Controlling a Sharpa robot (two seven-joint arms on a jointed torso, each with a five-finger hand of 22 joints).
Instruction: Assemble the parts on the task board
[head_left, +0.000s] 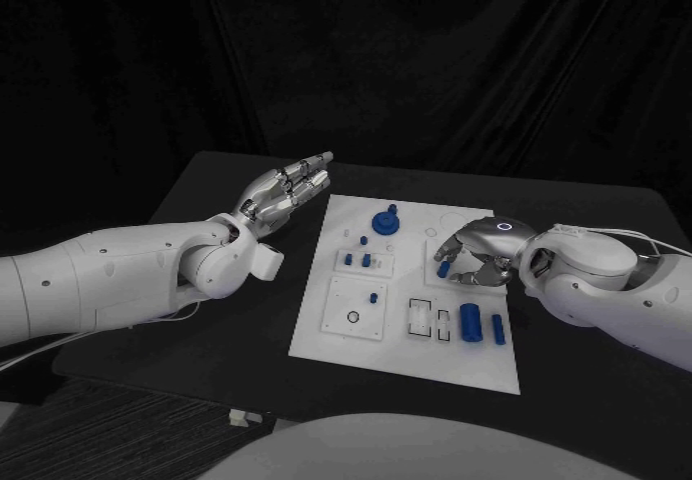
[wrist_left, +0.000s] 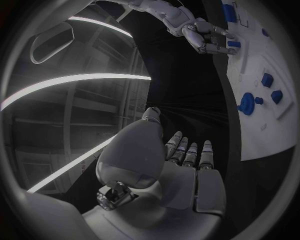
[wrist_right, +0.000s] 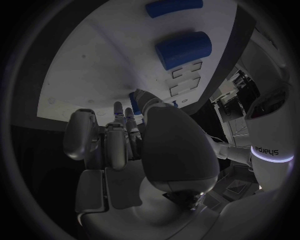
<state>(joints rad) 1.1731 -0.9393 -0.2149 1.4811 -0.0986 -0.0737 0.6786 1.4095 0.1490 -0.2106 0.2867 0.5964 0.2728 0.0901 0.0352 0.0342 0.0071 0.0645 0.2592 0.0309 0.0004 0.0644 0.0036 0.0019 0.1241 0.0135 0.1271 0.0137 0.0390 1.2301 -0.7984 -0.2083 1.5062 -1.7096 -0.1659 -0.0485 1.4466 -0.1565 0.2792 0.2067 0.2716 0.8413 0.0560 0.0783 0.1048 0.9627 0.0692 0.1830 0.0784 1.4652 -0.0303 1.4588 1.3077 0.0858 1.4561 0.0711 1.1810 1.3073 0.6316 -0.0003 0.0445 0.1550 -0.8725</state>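
1. While my right hand (head_left: 473, 252) curls down on the task board (head_left: 404, 345), its fingertips reach for a small blue part (head_left: 443, 268) near the right edge — grasping step, I judge.
2. Left hand (head_left: 286, 187) hovers flat, holding nothing, beside the board.
3. Next — close the fingers on the blue part.

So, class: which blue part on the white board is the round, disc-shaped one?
The blue disc with a knob at the task board's far edge. The other blue parts are small pegs or cylinders.

A flat white rectangular task board (head_left: 411, 345) is laid mid-table. A round blue knobbed part (head_left: 387, 221) is seated near its far edge; two blue cylinders (head_left: 470, 320) are laid near its right edge.
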